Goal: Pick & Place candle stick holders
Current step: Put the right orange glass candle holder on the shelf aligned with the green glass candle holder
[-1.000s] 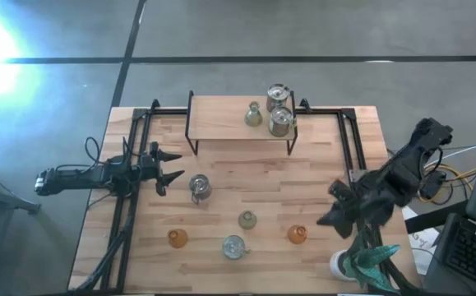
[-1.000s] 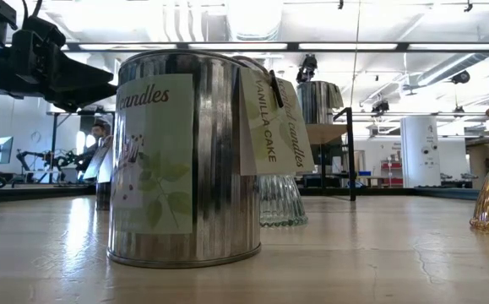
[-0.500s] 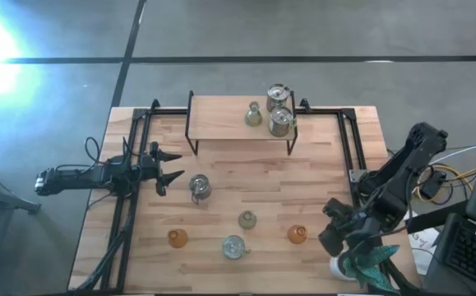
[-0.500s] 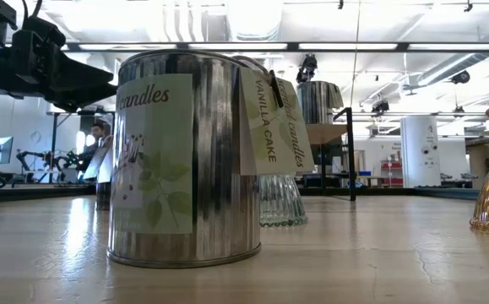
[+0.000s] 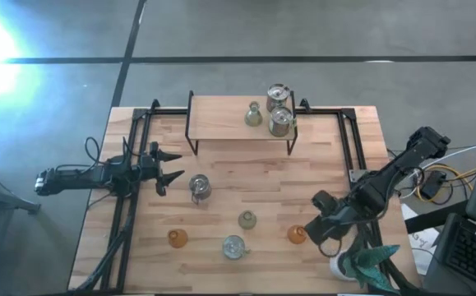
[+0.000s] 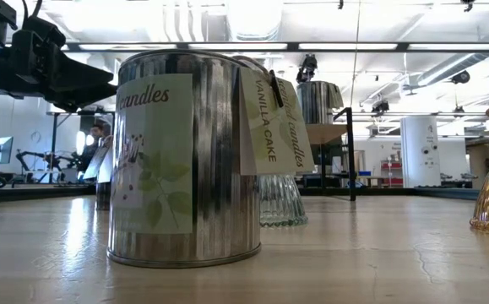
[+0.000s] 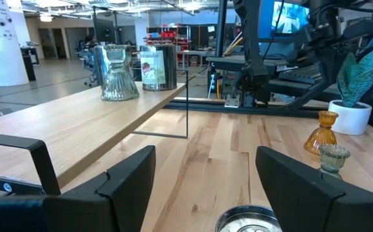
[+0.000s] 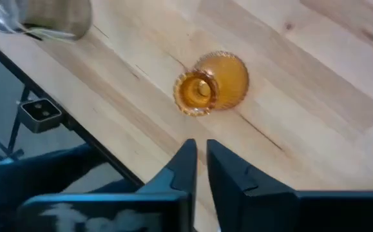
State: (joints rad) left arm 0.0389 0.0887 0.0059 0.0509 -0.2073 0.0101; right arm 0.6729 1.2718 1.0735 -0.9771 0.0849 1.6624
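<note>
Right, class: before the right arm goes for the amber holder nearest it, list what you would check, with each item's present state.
1. Right hand beside the amber holder: ok.
2. Right hand's fingers spread enough to take the holder: not ok, nearly together.
3. Amber holder upright on the table: ok.
4. Room around the amber holder: ok; the green holder stands apart.
5. Left hand out of the way: ok, open near the left edge.
6. Free space on the raised shelf: ok, its left part is bare.

Pale wood-grain table (image 5: 246, 177) showing matt, shiny ribbed metal candle tin (image 6: 185, 160) wearing a paper label, amber ribbed glass holder (image 8: 210, 84) glinting just ahead of the matt black right gripper (image 8: 201, 169)
</note>
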